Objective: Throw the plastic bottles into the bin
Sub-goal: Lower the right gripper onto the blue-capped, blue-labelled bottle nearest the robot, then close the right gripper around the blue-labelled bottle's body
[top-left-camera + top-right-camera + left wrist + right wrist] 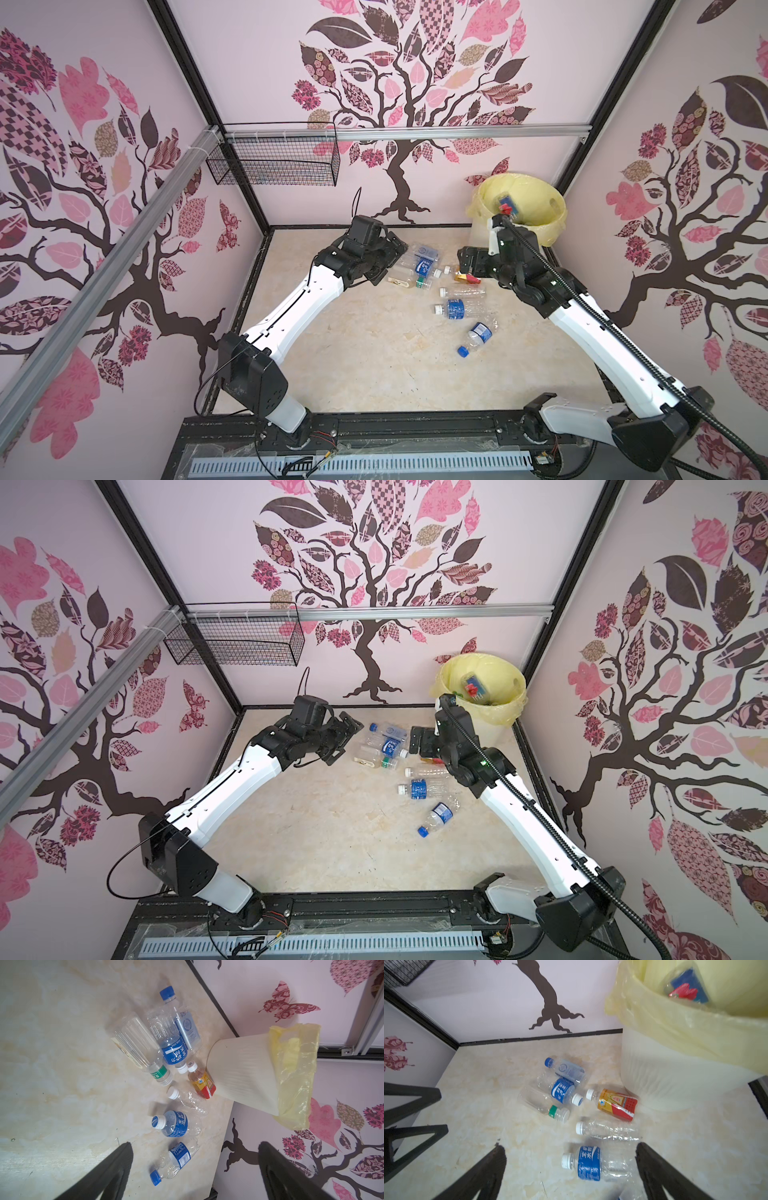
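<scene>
Your left gripper (195, 1146) hangs above the table (62, 1064), jaws spread wide, holding nothing; your right gripper (570, 1147) is the same. The plastic bottles (588, 1163) lie scattered between the two grippers and just under the right one. Beyond it, the red-gold bottle (614, 1104) lies just beside the bin (664, 1076), and another bottle (685, 991) rests inside.

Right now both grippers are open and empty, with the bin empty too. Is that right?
No: the bin holds a bottle with a red and blue label, as the right wrist view shows. The left gripper and right gripper are open and empty.
</scene>
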Available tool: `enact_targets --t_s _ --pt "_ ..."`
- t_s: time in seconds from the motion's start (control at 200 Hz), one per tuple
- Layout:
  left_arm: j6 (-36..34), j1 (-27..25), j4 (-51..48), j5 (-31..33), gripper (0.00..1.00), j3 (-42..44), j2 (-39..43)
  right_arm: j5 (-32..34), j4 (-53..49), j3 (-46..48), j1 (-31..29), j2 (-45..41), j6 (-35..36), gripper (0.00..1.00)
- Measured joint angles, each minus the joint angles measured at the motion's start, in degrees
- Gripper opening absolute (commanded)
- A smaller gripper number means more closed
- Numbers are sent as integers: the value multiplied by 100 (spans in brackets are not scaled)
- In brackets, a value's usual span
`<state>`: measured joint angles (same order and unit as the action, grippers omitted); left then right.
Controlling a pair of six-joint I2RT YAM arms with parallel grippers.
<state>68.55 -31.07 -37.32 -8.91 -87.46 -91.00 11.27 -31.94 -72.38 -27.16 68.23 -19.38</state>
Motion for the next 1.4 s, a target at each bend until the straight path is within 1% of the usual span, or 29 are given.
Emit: enact_targets --t_s 0.155,0.355,0.56,0.69,0.79,0.965,1.16,1.4 --pt "37 -94 59 -308 97 234 -221 149 -271 728 -4 -422 -315 100" --pt "31 -376 50 -496 97 472 -391 219 -656 1847 -4 -1012 -835 100" --pt "31 -791 109 -680 97 476 -452 -120 -765 2721 -4 -1222 -1438 100" --pt "20 -890 149 -863 97 476 -490 -354 -752 3226 -4 -1241 -1799 100" --pt "11 -887 208 -984 97 476 -570 -422 -675 3432 4 -1241 -1971 99" --pt "20 -986 221 -1075 97 474 -715 -658 -422 3770 249 -1176 -2181 100" --pt "44 -1158 245 -1132 97 474 -743 -859 -87 3884 402 -741 -2168 99" --pt "105 -1163 278 -1108 97 474 -743 -1082 271 3884 535 -317 -2107 100"
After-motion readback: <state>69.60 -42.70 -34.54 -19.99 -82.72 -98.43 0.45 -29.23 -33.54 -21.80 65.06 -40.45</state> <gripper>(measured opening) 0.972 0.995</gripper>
